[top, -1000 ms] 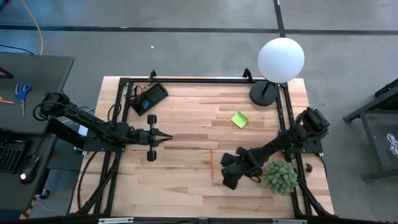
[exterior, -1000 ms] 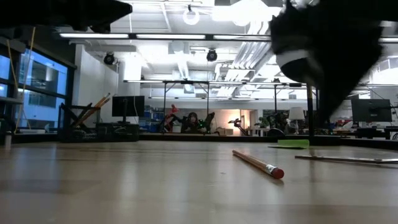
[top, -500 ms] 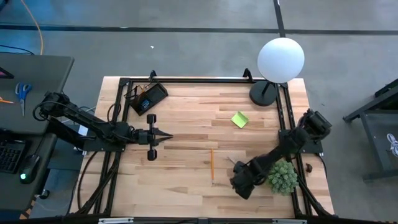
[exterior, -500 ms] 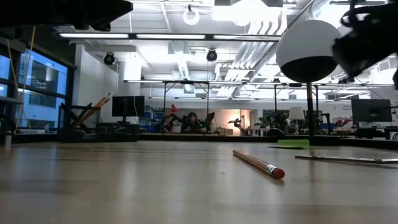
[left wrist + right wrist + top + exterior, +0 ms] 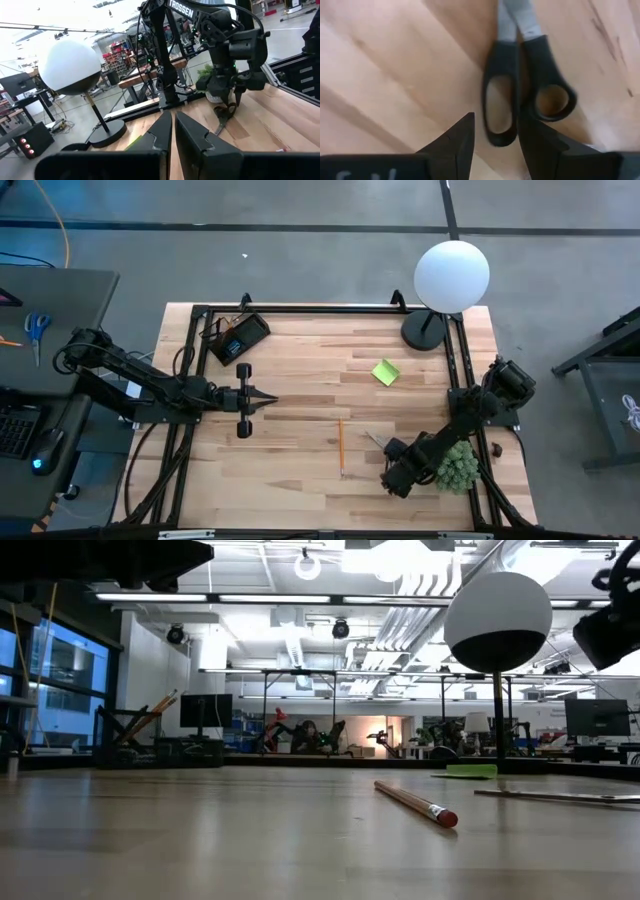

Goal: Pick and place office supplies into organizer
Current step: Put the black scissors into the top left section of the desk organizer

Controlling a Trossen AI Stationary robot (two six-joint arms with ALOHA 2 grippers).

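Black-handled scissors [image 5: 520, 85] lie flat on the wooden table, blades [image 5: 374, 441] pointing toward its far left. My right gripper [image 5: 496, 122] hangs open just above their handles, fingers pointing down, one handle loop [image 5: 499, 107] showing in the gap; in the high view it [image 5: 395, 476] stands near the front right. An orange pencil [image 5: 340, 447] lies at mid-table and a lime-green sticky-note pad [image 5: 385, 371] farther back. The black organizer [image 5: 238, 338] sits at the far left corner. My left gripper [image 5: 268, 400] waits shut and level over the table's left half.
A white globe lamp [image 5: 452, 275] with a round black base [image 5: 424, 330] stands at the far right corner. A small green bushy plant [image 5: 455, 465] sits right beside my right arm. Black frame rails [image 5: 300, 309] run along the table's edges.
My right gripper has moved from beside the pencil toward the table's right edge and a little nearer the front, rolling its wrist on the way, and now stands over the scissors' handles. Its fingers stay open. The scissors and pencil have not moved.
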